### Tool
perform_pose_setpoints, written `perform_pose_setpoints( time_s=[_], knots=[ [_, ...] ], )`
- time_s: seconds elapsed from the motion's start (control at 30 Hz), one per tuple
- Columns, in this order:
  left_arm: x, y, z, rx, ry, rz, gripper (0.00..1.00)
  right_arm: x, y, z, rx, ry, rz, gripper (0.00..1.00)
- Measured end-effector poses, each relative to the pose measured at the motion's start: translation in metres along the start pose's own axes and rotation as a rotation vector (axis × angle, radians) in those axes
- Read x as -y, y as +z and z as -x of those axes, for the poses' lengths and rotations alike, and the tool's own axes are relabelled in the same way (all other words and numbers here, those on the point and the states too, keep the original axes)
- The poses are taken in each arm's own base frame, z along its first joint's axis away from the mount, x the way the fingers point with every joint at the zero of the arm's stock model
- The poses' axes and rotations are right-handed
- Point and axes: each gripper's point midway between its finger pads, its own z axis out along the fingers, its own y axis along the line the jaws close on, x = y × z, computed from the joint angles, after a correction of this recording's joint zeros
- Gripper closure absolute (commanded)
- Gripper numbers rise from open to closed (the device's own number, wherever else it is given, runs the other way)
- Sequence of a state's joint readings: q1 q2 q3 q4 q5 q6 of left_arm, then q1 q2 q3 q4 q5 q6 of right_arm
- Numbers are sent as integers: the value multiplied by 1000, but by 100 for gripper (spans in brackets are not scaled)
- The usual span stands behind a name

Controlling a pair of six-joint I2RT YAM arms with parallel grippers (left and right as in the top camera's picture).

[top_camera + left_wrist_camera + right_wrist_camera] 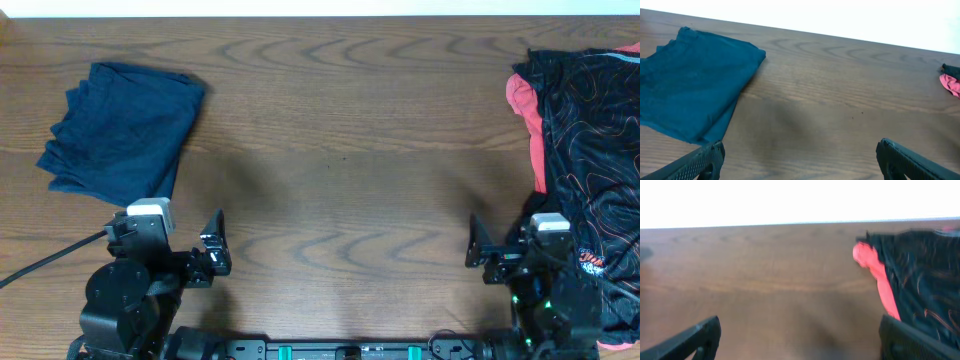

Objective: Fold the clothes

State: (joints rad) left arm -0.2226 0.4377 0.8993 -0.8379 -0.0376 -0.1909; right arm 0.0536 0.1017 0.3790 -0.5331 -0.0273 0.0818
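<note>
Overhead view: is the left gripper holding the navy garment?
No, the left gripper is open and empty, and the navy garment lies folded on the table beyond it.

The worktop (340,150) is dark brown wood-grain, with looping grain marks running across its width and soft shadows near its middle. Along the right edge, from the far right corner down toward the near right corner, lies a black garment (590,130). It is printed with thin red-orange contour lines, lies loosely spread, and runs out of view past the edge. A coral-pink lining (526,108) shows along its left border, curving from the far end toward the near side. A black cable (50,258) trails across the near left corner to the left edge. Beyond the far edge runs a plain white strip (320,6).
</note>
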Motion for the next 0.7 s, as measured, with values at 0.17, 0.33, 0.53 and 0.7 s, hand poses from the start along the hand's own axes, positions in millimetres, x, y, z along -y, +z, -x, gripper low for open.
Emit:
perform_pose_setpoints(
  time_s=[0.17, 0.33, 0.53, 0.7],
  knots=[
    [0, 0, 0, -1, 0, 0, 2, -1, 13, 16, 213, -47, 11, 1],
    [0, 0, -1, -2, 1, 0, 2, 1, 24, 13, 306, -92, 5, 1],
    [0, 0, -1, -2, 0, 0, 2, 4, 38, -20, 237, -186, -9, 1],
    [0, 0, -1, -2, 0, 0, 2, 6, 42, -35, 183, -225, -13, 1]
  ],
)
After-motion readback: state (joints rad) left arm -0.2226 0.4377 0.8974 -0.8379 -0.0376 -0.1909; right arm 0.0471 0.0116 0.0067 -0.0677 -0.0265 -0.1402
